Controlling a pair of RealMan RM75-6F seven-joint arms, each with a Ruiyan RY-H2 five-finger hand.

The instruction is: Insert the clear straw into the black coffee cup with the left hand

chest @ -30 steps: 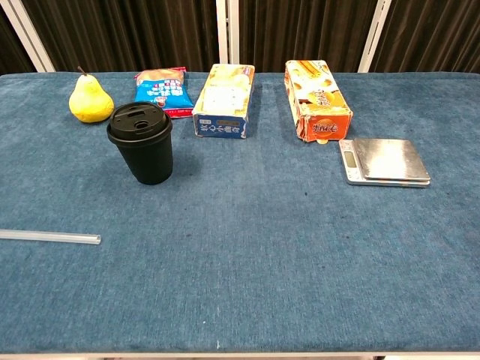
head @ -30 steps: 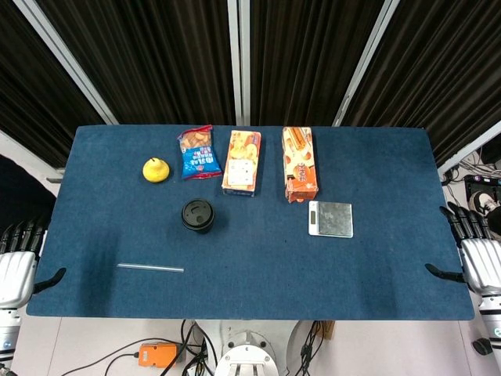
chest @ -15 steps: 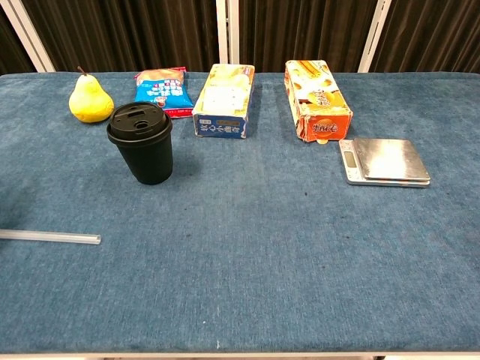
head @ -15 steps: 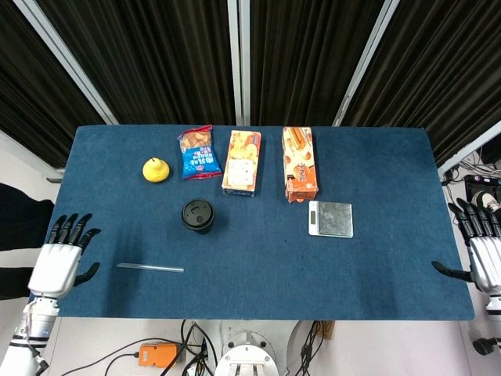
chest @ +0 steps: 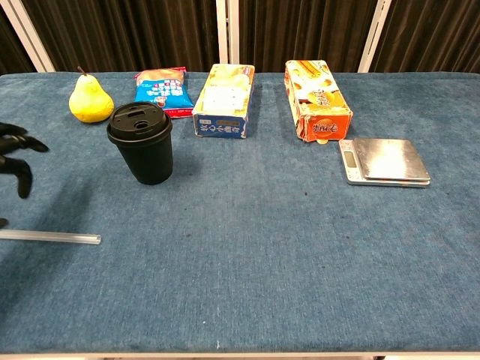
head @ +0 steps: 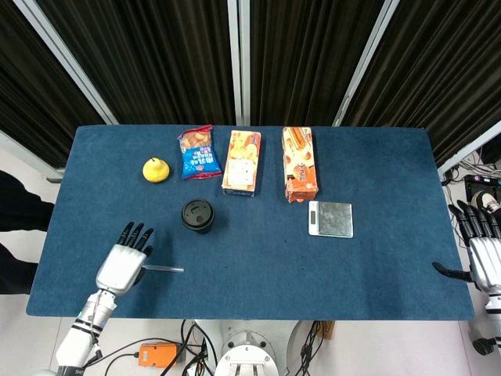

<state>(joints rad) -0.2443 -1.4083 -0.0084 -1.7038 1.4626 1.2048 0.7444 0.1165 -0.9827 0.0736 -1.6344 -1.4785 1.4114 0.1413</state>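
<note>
The clear straw (head: pixel 164 269) (chest: pixel 52 238) lies flat on the blue table near its front left. The black coffee cup (head: pixel 198 215) (chest: pixel 142 142) stands upright with its lid on, behind and to the right of the straw. My left hand (head: pixel 125 259) hovers over the straw's left end, fingers spread, holding nothing; its dark fingertips (chest: pixel 15 154) show at the left edge of the chest view. My right hand (head: pixel 481 254) stays off the table's right edge, fingers apart and empty.
Along the back stand a yellow pear (head: pixel 156 169), a blue snack bag (head: pixel 199 152), a biscuit box (head: pixel 243 161) and an orange box (head: pixel 299 163). A small silver scale (head: pixel 330 218) sits right of centre. The table's front edge (head: pixel 250 316) runs close below the straw.
My left hand has moved from beyond the table's left edge rightward over the table to the straw's left end. The straw and cup have not moved. The right hand barely shifted.
</note>
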